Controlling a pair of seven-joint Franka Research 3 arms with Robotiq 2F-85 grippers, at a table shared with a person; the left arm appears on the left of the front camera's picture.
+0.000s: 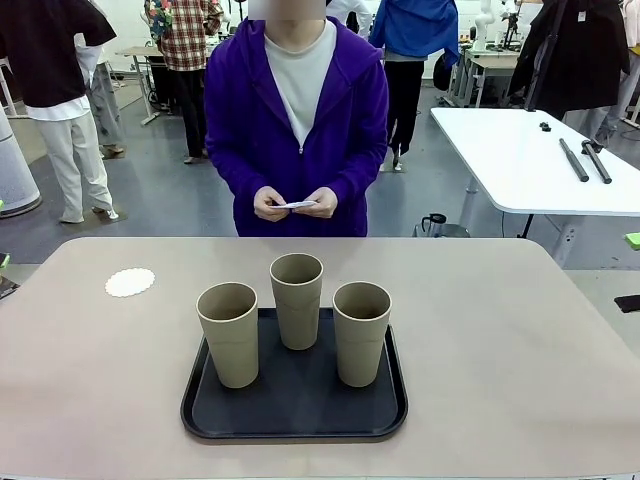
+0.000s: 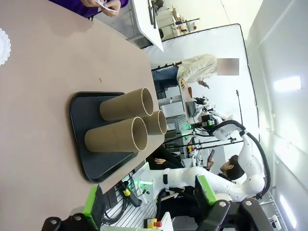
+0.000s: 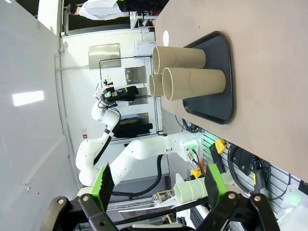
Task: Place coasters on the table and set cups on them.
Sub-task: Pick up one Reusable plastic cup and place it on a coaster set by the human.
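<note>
Two wide-spread fingers on the left gripper [image 2: 148,197] touch nothing; the right gripper [image 3: 158,185] is likewise apart and empty, both hanging short of the table [image 1: 500,330]. Three cups [image 1: 297,300] stand upright on a black tray [image 1: 295,410] near the front edge. One coaster [image 1: 131,282] lies flat at ten o'clock from the tray. At twelve o'clock, the person's hands [image 1: 270,204] pinch a thin white piece [image 1: 297,204].

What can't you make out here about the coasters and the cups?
Front view: what the white item in the person's hands is, and how many pieces; too small, half covered by them.
Left wrist view: the coaster on the table is cut off by the picture's left edge.
Front view: the cups' inner bottoms, hidden by their own walls.
</note>
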